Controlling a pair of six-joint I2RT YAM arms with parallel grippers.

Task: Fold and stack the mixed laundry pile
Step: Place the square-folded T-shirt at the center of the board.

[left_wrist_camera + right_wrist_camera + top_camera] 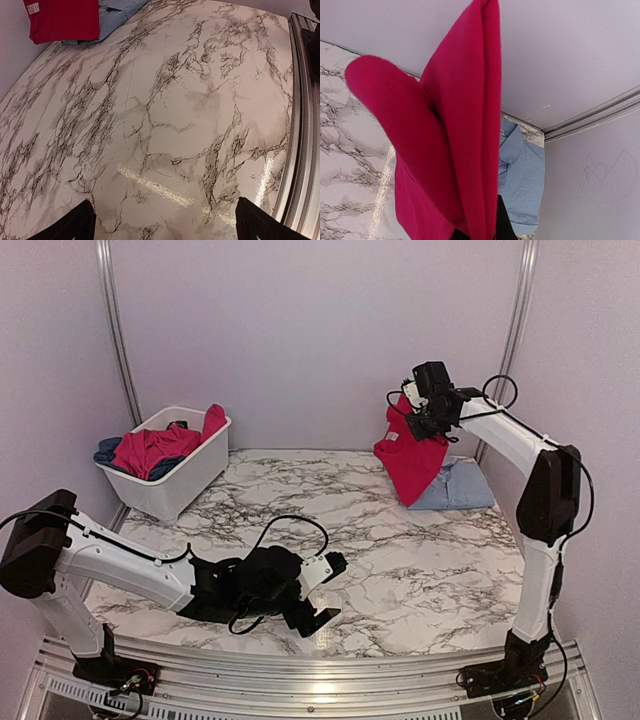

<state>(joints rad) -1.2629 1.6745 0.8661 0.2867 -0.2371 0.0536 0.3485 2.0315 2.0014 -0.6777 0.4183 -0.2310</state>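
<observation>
Basket (205, 465): white plastic, far left on the surface (400, 560). It holds what is left of the mixed laundry pile, a red garment (150, 448) on top of dark blue cloth (108, 450). Both lie crumpled and unfolded.
Left arm (130, 565): stretched low along the near edge, well apart from any cloth.
Left jaws: spread wide and holding nothing. The left wrist view shows only bare marble between the two tips.
Middle of surface: no garment laid out for folding.
Right arm (540, 490): raised toward the far right corner.
Right jaws: closed on the top edge of a red shirt (412, 465).
Red shirt: hangs doubled in long folds, just left of and partly in front of the light blue shirt. Whether its lower hem touches the surface cannot be told.
Light blue shirt (460, 485): lies flat and folded at the far right, the base of the stack.
Done, by judgement: one garment folded and placed.
In hand, by judgement: the red shirt, apparently folded and on its way onto the blue one.
Left to do: set the red shirt down, then fold and stack the basket's contents.
</observation>
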